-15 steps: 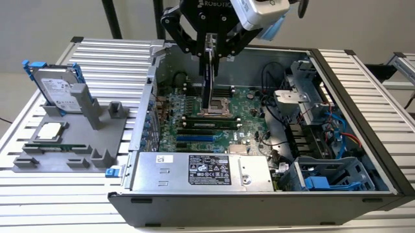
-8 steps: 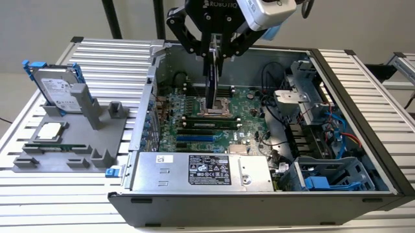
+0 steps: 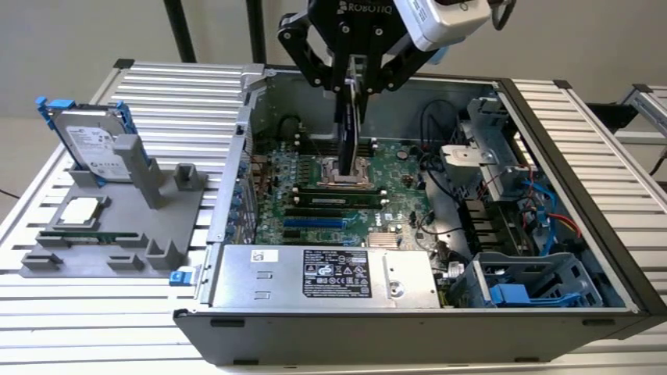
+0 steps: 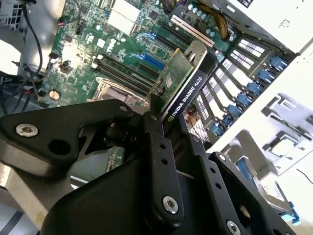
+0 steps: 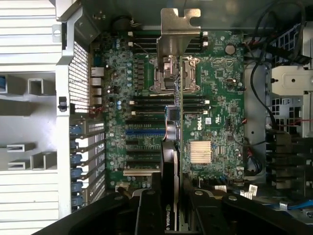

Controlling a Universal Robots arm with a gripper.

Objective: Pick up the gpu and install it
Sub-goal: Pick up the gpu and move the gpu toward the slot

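Gpu is hanging edge-down over the motherboard inside the open computer case. Its silver bracket is reaching past the motherboard's processor socket. The gripper is clenching the card's upper edge, above the motherboard.

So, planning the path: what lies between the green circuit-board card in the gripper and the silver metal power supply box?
Exterior view: between gpu and power supply box lies green motherboard, with silver processor socket, black slots, blue slot.
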